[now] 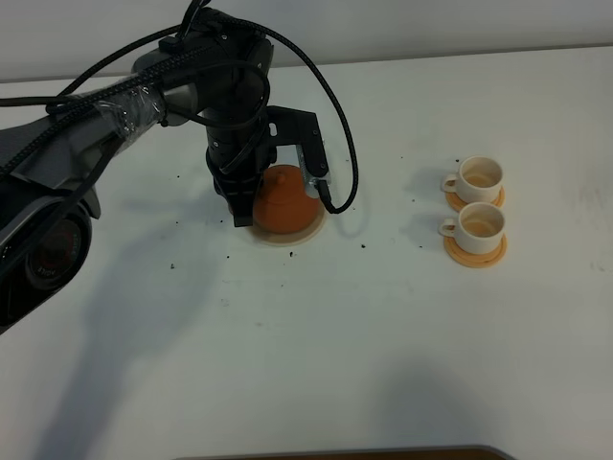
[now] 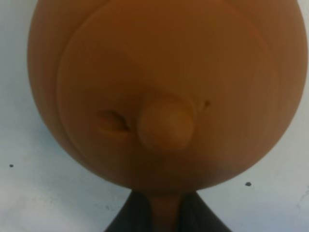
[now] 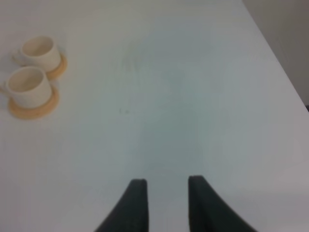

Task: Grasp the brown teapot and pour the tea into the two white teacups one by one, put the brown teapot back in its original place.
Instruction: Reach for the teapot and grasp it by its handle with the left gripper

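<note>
The brown teapot [image 1: 285, 201] sits on its pale beige disc, the original place [image 1: 290, 238], left of the table's middle. My left gripper [image 1: 245, 207] reaches down at the teapot's left side. In the left wrist view the knobbed lid of the teapot [image 2: 164, 87] fills the frame, and the left gripper [image 2: 164, 217] is shut on the loop handle between its dark fingers. The two white teacups [image 1: 479, 175] [image 1: 479, 223] stand on orange saucers at the right, also seen as teacups [image 3: 38, 48] [image 3: 28, 84]. My right gripper [image 3: 166, 193] hangs open over bare table, holding nothing.
The white table [image 1: 335, 335] carries scattered dark specks around the teapot. The left arm's black cables [image 1: 335, 105] loop above and right of the teapot. The table's far right edge [image 3: 275, 53] shows in the right wrist view.
</note>
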Available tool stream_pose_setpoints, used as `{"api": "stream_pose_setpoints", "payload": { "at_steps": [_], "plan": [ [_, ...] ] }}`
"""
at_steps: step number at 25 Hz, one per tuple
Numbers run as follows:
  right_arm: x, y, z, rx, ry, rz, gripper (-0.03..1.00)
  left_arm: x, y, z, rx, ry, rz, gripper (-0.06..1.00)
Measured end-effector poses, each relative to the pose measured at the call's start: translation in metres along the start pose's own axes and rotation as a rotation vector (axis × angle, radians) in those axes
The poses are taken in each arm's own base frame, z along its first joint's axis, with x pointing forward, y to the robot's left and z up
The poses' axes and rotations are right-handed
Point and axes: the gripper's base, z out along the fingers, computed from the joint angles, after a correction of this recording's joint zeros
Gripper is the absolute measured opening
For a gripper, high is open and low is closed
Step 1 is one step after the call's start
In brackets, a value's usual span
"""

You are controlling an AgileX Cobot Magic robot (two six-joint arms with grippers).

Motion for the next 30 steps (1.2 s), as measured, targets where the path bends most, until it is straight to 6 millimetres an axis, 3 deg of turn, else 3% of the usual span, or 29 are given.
{"api": "stream_pose_setpoints", "payload": {
  "at_steps": [11,19,30],
  "plan": [
    [0.0,0.0,0.0,0.0,0.0,0.0,0.24,0.0,0.0,-0.001,0.001,-0.001,0.0,0.15],
    [0.0,0.0,0.0,0.0,0.0,0.0,0.24,0.002,-0.003,-0.019,-0.008,-0.033,-0.01,0.15],
    [0.0,0.0,0.0,0.0,0.0,0.0,0.24,0.006,-0.003,-0.02,0.007,-0.021,-0.016,0.14]
  ]
}}
